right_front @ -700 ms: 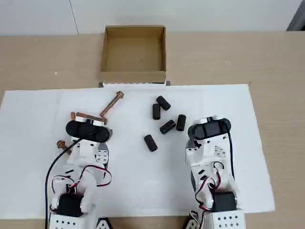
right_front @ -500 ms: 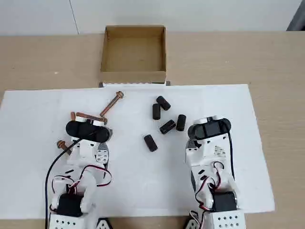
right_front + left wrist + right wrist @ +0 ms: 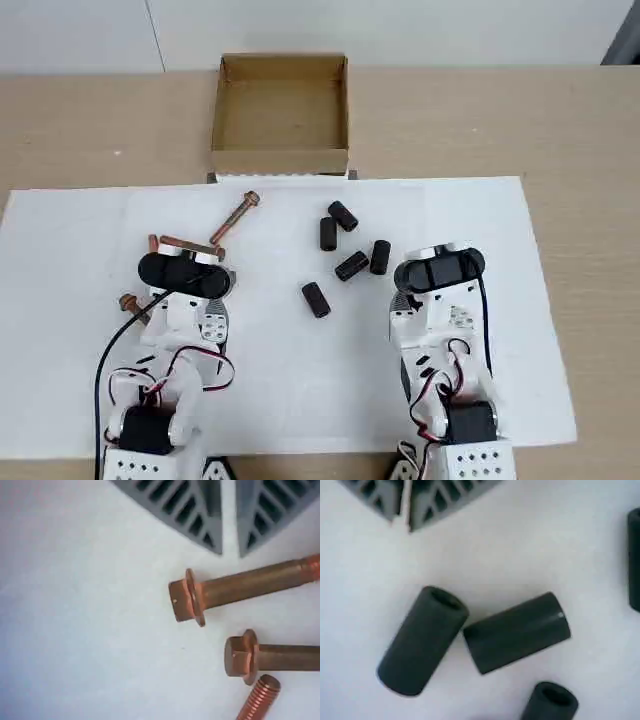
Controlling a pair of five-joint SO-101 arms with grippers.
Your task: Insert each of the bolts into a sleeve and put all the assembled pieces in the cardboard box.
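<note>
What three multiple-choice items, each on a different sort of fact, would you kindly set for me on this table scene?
1. Relative to the white sheet, the cardboard box stands: A. on it; B. beyond its far edge, on the bare table; C. off its left side.
2. The black sleeves on the sheet number: A. three; B. four; C. five.
3. The box is: A. empty; B. half full; C. lidded.
Answers: 1 B, its front wall sits past the sheet's edge; 2 C, the high view shows five; 3 A, its bare floor shows.
</note>
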